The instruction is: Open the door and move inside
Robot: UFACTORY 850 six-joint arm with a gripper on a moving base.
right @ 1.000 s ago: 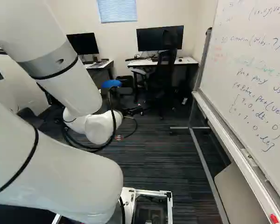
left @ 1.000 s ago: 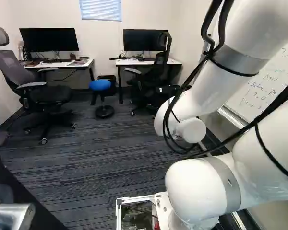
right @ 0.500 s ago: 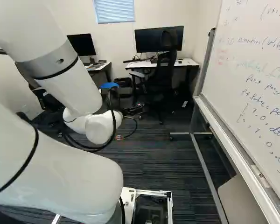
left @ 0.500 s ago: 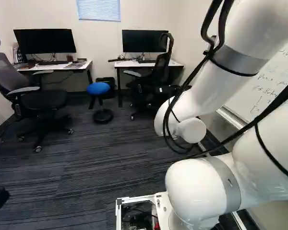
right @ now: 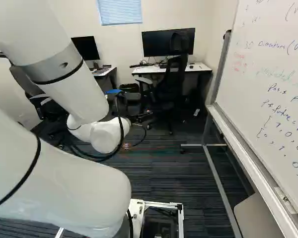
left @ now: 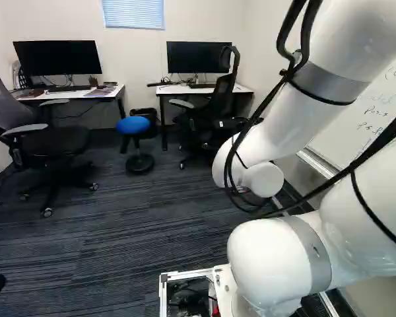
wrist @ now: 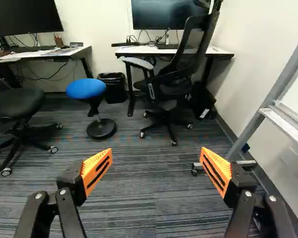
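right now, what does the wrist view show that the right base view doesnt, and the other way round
Only the wrist view shows the open gripper and the round foot of the stool.

Only the right base view shows the window blind, the arm's white links and the handwriting on the whiteboard.

Both show the stool's blue seat, a black monitor on a white desk and the black office chair there.

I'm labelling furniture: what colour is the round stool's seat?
Blue, clearest in the wrist view.
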